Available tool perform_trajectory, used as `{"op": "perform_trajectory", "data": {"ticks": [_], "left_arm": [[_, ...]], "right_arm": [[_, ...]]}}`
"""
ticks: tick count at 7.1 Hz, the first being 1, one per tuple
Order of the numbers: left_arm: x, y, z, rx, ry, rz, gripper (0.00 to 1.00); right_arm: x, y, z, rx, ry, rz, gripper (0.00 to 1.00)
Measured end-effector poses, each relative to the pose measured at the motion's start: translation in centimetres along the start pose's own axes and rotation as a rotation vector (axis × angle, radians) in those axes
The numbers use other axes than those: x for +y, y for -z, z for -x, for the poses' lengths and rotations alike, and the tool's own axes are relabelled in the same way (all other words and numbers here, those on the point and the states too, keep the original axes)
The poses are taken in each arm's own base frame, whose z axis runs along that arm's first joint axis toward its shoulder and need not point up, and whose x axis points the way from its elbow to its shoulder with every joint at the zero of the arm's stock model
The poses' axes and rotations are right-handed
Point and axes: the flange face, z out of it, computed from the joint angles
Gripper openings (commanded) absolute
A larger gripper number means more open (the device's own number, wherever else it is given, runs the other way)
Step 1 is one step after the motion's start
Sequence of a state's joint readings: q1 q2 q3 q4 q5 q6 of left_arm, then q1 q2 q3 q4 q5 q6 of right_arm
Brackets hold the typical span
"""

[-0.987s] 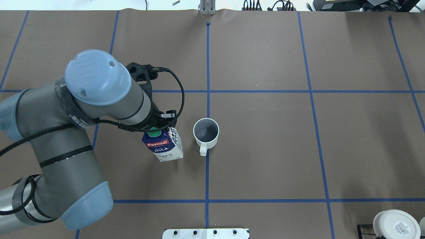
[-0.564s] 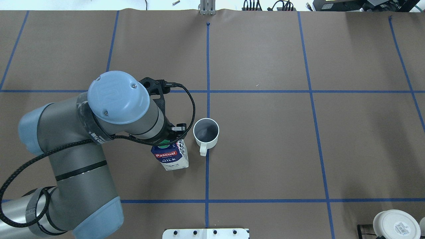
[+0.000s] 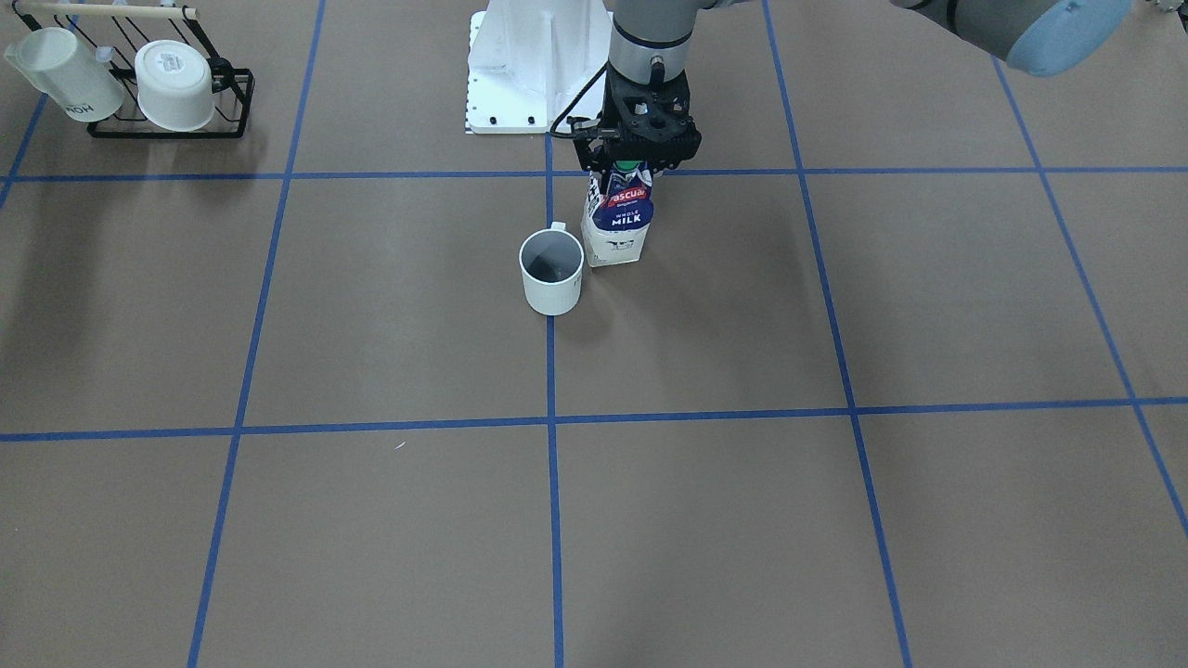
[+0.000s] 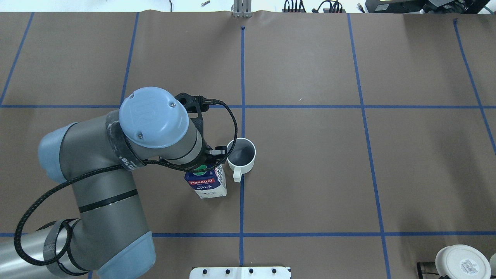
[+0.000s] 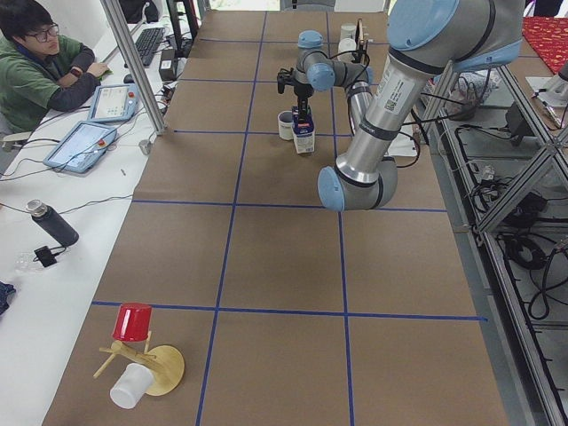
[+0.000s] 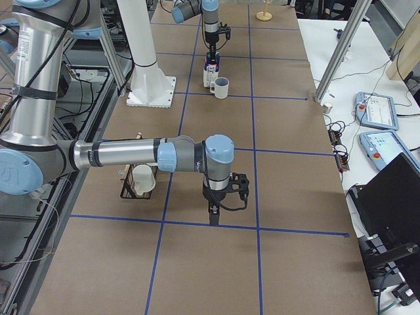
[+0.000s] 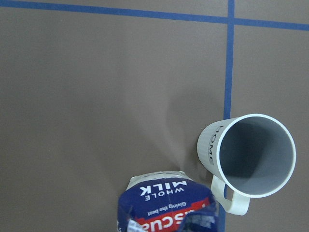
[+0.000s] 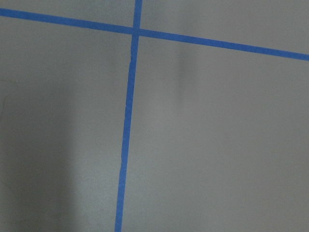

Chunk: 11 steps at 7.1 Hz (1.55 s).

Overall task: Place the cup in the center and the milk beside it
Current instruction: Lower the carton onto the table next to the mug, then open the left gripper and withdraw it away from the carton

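- Front-facing view: our left gripper (image 3: 633, 173) is clamped on the top of the milk (image 3: 619, 230). The carton stands upright just beside the cup (image 3: 551, 272), and the cup sits on the blue centre line (image 3: 550, 371). We cannot tell whether the carton's base is down on the table (image 3: 835, 520) or a little above it.
- Overhead view: we see a narrow gap between the carton and the cup's handle (image 4: 236, 177). We judge this the main hazard, because any sideways drift would catch the handle and turn the cup or push it off the line.
- Left wrist view: the carton's top is close by the cup's mouth. The carton is tall and gripped high, so letting go before its base sits flat could tip it into the cup.
- Exterior right view: our right gripper (image 6: 214, 211) hangs well above the table, well apart from both. We cannot tell whether it is open or closed.
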<state>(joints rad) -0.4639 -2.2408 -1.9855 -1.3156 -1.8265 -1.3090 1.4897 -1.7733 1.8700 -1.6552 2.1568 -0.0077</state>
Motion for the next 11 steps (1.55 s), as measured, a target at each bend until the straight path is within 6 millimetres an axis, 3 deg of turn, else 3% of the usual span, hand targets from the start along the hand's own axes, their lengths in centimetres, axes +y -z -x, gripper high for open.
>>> {"op": "perform_trajectory", "data": {"ticks": [3, 5, 6, 7, 9, 11], "left_arm": [[-0.5, 3.7, 0.3, 0.06, -0.007, -0.027, 0.98], [-3.5, 6.4, 2.0, 0.082, 0.002, -0.059, 0.98], [-5.7, 7.0, 4.2, 0.054, -0.045, -0.084, 0.98], [-8.0, 6.9, 7.4, 0.002, -0.117, -0.102, 0.98], [-13.1, 7.7, 16.4, -0.078, -0.256, -0.081, 0.98], [-18.5, 9.8, 29.5, -0.127, -0.369, -0.023, 0.98]], "right_arm": [[0.0, 0.0, 0.0, 0.0, 0.0, 0.0, 1.0], [0.0, 0.0, 0.0, 0.0, 0.001, 0.0, 1.0], [0.0, -0.1, -0.1, -0.001, 0.0, 0.002, 1.0], [0.0, -0.2, -0.1, -0.001, -0.001, 0.005, 1.0], [0.0, -0.3, -0.2, -0.002, -0.002, 0.006, 1.0], [0.0, -0.3, -0.2, -0.002, -0.003, 0.006, 1.0]]}}
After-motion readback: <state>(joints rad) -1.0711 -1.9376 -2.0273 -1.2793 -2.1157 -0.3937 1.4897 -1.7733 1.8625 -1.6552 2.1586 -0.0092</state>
